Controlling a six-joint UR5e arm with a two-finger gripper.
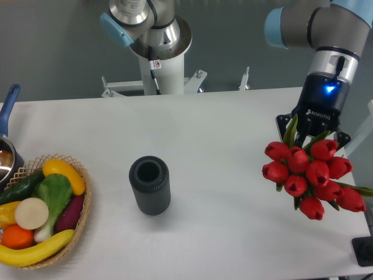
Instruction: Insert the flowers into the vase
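Red flowers hang clamped in the gripper, above the table.

The fingertips of the gripper are hidden behind the flowers, so it cannot be told how the jaws stand, and the stems are partly hidden too. The arm is cut off by the top and right edges, and only a bit of the pot with its blue handle is seen at the left edge. The basket is cut off at the bottom left corner, and a dark thing at the bottom right is cut off too and cannot be made out.
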